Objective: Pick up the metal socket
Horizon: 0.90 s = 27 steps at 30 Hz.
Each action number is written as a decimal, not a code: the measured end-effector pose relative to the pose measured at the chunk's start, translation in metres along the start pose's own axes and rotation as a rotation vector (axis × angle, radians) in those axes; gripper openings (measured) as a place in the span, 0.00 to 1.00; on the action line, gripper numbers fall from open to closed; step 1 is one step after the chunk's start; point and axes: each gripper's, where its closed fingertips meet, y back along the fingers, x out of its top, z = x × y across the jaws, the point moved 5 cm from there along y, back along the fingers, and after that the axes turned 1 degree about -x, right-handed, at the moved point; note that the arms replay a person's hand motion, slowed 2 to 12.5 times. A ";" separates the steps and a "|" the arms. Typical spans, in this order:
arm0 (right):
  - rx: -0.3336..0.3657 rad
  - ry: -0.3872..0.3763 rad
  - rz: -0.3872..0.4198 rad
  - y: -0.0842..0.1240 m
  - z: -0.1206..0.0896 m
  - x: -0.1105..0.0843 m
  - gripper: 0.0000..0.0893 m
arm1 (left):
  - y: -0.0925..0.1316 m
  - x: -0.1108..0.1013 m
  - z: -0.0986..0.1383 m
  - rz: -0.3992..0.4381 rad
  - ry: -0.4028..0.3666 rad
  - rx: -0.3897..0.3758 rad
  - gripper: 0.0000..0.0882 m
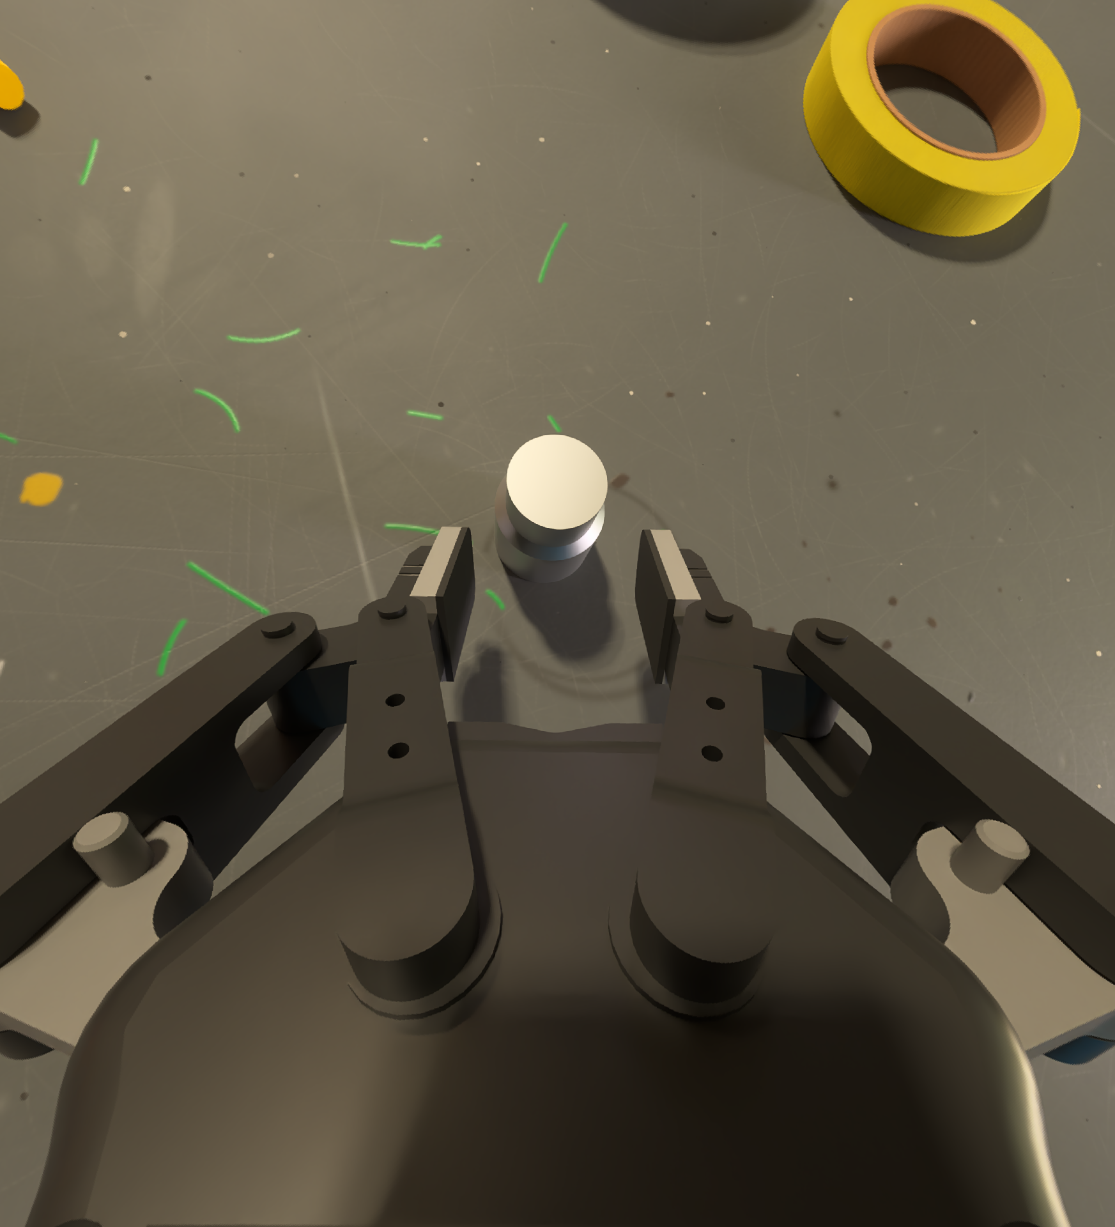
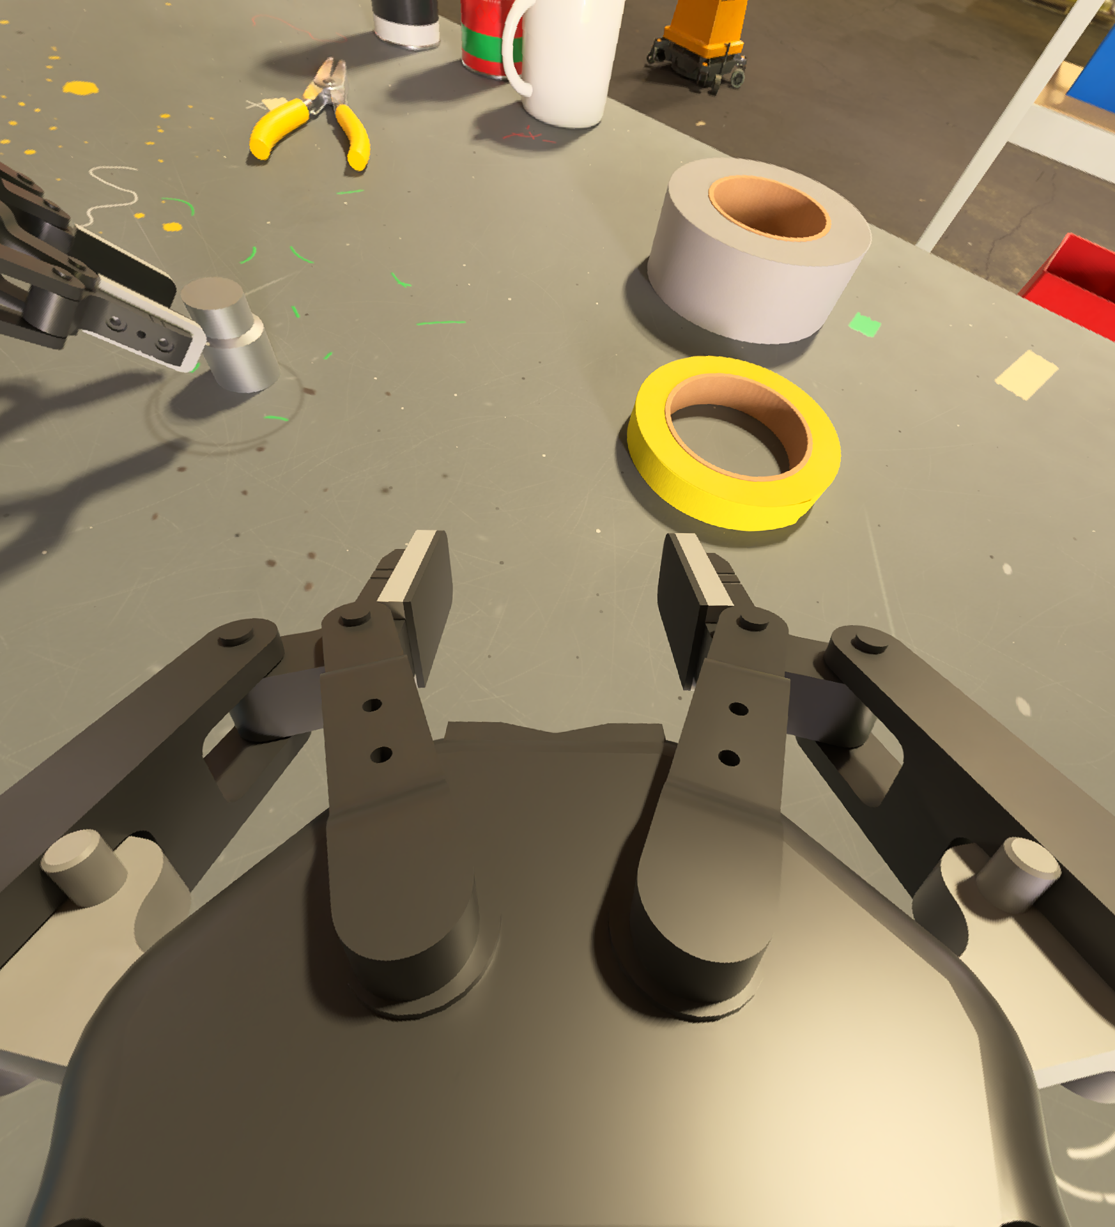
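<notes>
The metal socket (image 1: 551, 511) is a stepped silver cylinder standing upright on the grey table. In the left wrist view my left gripper (image 1: 554, 564) is open, its fingertips level with the socket's lower part, one on each side, with a gap to each. The right wrist view shows the socket (image 2: 232, 335) at the far left with the left gripper (image 2: 193, 332) up against it. My right gripper (image 2: 554, 577) is open and empty, above bare table, well to the right of the socket.
A yellow tape roll (image 1: 939, 113) (image 2: 734, 441) lies right of the socket. A larger grey tape roll (image 2: 757, 249), yellow-handled pliers (image 2: 315, 116), a white mug (image 2: 564, 60) and cans stand farther back. The table edge runs along the right, with a red bin (image 2: 1099, 289) beyond.
</notes>
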 end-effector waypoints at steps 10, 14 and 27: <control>0.000 0.001 0.001 0.000 0.000 0.000 0.63 | 0.012 0.008 -0.003 -0.004 -0.021 0.035 0.56; 0.000 0.001 0.002 0.000 0.000 0.001 0.63 | 0.016 0.011 -0.004 -0.019 -0.044 0.049 0.59; 0.006 0.001 0.005 0.001 -0.001 0.002 0.63 | 0.027 0.027 -0.004 -0.067 -0.130 0.022 0.57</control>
